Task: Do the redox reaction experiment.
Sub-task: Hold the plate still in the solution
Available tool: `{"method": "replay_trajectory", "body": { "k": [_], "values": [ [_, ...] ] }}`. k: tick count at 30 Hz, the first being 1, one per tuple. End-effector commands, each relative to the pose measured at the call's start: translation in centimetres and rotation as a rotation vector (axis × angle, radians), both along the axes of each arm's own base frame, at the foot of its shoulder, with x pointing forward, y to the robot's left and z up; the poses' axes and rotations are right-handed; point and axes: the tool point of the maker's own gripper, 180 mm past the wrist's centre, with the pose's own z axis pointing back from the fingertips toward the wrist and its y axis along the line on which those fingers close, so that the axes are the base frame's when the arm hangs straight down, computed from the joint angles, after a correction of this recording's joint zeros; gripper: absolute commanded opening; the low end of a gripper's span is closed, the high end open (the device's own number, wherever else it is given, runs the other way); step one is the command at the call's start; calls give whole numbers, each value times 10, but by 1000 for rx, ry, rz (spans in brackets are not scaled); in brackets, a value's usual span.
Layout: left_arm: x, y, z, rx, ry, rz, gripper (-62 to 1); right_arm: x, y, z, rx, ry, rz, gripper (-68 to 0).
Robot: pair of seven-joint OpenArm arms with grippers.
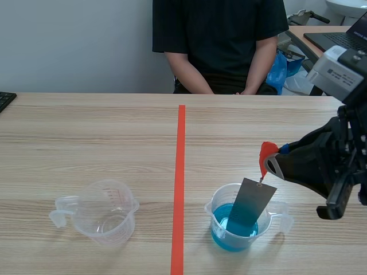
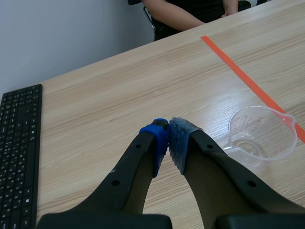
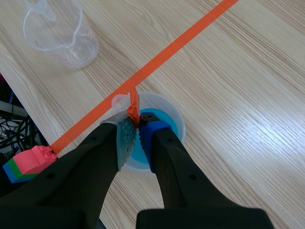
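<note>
One thin grey metal sheet [image 1: 251,206] stands tilted in the cup [image 1: 213,206], its lower end in blue liquid [image 1: 226,238]. Right gripper [image 1: 275,164] pinches its red tab [image 1: 266,153]; left gripper [image 2: 169,140] is closed, empty. It looks light, stiff and wet below, so the tab is the safest hold.

A light wood-grain table [image 1: 86,143] bears an orange-red tape line [image 1: 180,172] down its middle. Left of the line stands an empty clear measuring cup [image 1: 106,213]; right of it, a clear cup of blue liquid [image 1: 221,234]. A black keyboard [image 1: 4,100] lies at the far left edge
</note>
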Motion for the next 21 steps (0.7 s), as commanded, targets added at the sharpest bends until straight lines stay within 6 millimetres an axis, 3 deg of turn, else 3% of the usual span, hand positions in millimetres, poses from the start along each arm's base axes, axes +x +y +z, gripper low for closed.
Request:
{"method": "replay_trajectory", "body": {
  "k": [1, 21],
  "values": [
    [2, -6, 6, -19, -25, -14, -563, 0, 0, 2, -8, -14, 11, -658],
    [2, -6, 6, -19, -25, -14, -563, -2, 3, 7, -5, -21, 24, -658]
  ]
}}
